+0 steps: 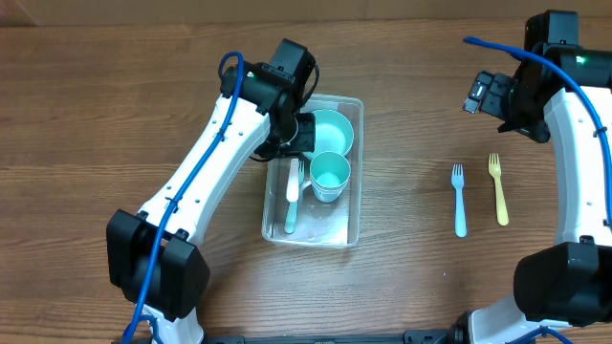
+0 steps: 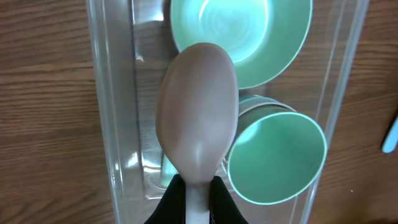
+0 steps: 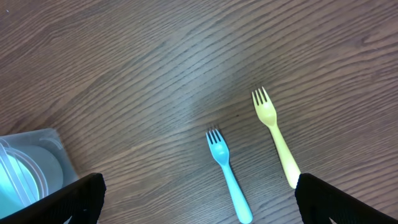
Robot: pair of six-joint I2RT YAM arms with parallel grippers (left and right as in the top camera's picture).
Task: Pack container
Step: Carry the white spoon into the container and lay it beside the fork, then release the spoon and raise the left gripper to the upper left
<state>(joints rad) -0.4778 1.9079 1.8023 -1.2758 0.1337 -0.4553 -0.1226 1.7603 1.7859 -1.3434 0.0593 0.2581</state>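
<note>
We see the container (image 1: 346, 229), a clear rectangular tub, sitting on the wooden surface (image 1: 96, 115) near the middle, under the left arm. Inside it a teal bowl (image 1: 333, 130) fills the far end and a teal cup (image 1: 331, 176) stands upright just in front of it, mouth up toward the camera. A teal fork (image 1: 291, 205) lies along the tub's left side, beside the cup.

The left fingers (image 2: 171, 205) are pinching the handle of a tan spoon (image 2: 198, 121), which hangs over the tub. In the left wrist view the spoon overlaps the bowl and the cup.

The right fingers (image 3: 68, 202) are spread wide and hold nothing. They hover above the bare surface, well to the right of the tub. There a blue fork (image 3: 227, 174) and a yellow fork (image 3: 277, 134) lie side by side, apart from each other, with their tines pointing away from us.
</note>
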